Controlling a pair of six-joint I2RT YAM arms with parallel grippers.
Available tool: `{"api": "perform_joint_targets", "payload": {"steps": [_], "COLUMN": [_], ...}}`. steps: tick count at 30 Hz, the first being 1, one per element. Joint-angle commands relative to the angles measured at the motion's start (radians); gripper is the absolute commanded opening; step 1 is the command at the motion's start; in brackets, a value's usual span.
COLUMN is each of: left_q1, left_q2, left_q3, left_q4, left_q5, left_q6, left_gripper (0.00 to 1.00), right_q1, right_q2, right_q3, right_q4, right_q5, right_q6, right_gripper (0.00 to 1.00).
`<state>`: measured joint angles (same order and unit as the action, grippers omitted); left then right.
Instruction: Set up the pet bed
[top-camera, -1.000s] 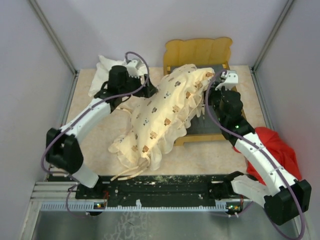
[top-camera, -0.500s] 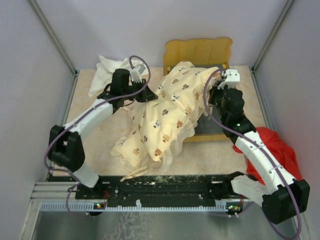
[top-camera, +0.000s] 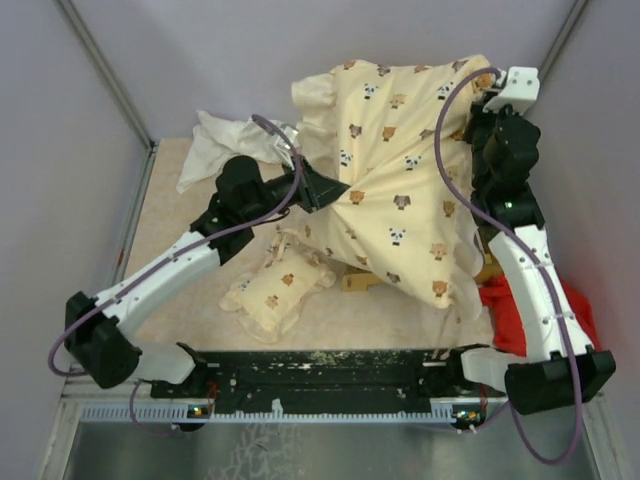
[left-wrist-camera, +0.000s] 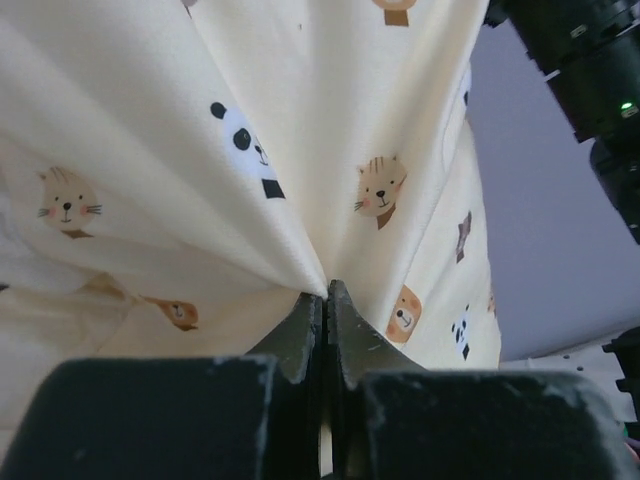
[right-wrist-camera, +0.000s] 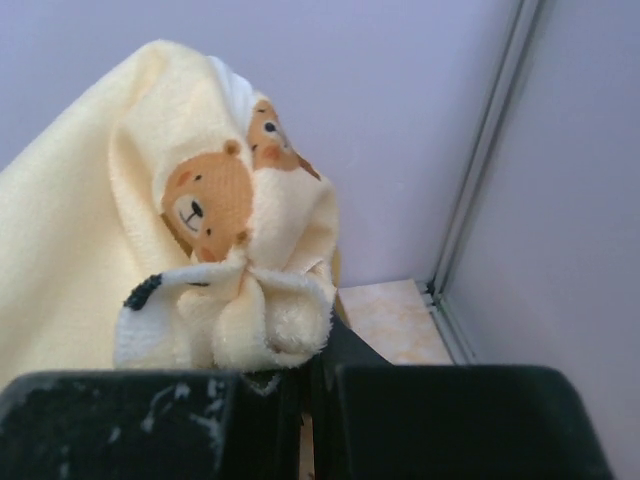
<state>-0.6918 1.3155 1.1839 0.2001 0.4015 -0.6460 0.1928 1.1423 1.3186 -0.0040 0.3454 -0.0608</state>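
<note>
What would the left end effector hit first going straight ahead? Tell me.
The cushion: the left end effector is shut on a fold of it, with the cloth spreading right ahead. What lies behind the cloth is hidden.

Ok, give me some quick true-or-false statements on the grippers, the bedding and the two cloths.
1. The left gripper and right gripper are both shut on the cream animal-print cushion. True.
2. The small matching pillow rests on top of the cushion. False: it lies on the beige table.
3. The plain white cloth lies at the table's far left. True.
4. The red cloth hangs from the left gripper. False: it lies beside the right arm.
</note>
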Motion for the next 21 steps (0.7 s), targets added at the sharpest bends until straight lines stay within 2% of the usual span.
{"api": "perform_joint_targets", "payload": {"steps": [1,5,10,15,18,19,21], "left_q1": [-0.033,-0.082,-0.097,-0.094,-0.078,-0.071,-0.049], "left_q2": [0.133,0.266,0.433,0.521,0.532,0.526,0.503], "left_q3": [0.055,0.105,0.19,0.27,0.323,0.335,0.338], "left_q4": [0.134,0.194,0.245,0.166,0.048,-0.003,-0.069], "left_q5": [-0.023,-0.058,-0.016,-0.09,-0.145,-0.17,-0.224], "left_q6": [-0.08,-0.086,-0.138,-0.029,0.101,0.137,0.183], "left_gripper": [0.0,0.0,0.0,0.01,0.29,0.39,0.52], "right_q1": [-0.084,-0.157,-0.228,-0.283,-0.289,-0.289,-0.287], "right_q2": [0.117,0.228,0.414,0.665,0.778,0.813,0.855], "right_q3": [0.121,0.16,0.233,0.345,0.434,0.5,0.604], "right_q4": [0.087,0.153,0.211,0.193,0.128,0.079,-0.047], "right_q5": [0.011,-0.044,-0.091,-0.15,-0.157,-0.14,-0.082], "right_q6": [-0.094,-0.123,-0.164,-0.131,-0.138,-0.13,-0.052], "right_gripper": [0.0,0.0,0.0,0.0,0.0,0.05,0.28]}}
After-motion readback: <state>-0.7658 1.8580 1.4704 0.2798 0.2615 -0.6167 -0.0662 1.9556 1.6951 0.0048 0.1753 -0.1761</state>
